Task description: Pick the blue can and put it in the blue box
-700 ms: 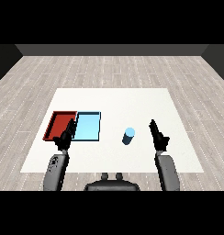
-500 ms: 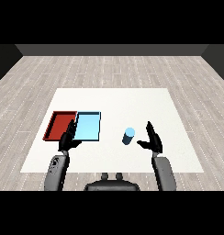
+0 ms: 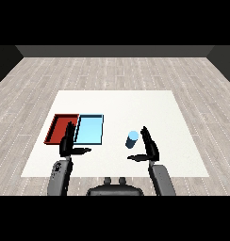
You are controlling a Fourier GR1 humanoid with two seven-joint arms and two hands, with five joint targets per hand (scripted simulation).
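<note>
A light blue can (image 3: 132, 139) stands upright on the white table (image 3: 121, 106), right of the trays. My right hand (image 3: 150, 147) is open just to the can's right, fingers straight up and thumb reaching left below the can, not touching it. The light blue tray (image 3: 90, 129) lies left of the can with nothing in it. My left hand (image 3: 67, 142) is open over the near edge where the two trays meet, thumb pointing right.
A red tray (image 3: 59, 127) lies against the blue tray's left side. Bare white table stretches beyond the can and to the right. Grey plank floor surrounds the table.
My right hand has moved left, closing in beside the can, with its thumb spread out toward it. The left hand has barely shifted. The can stands where it was.
</note>
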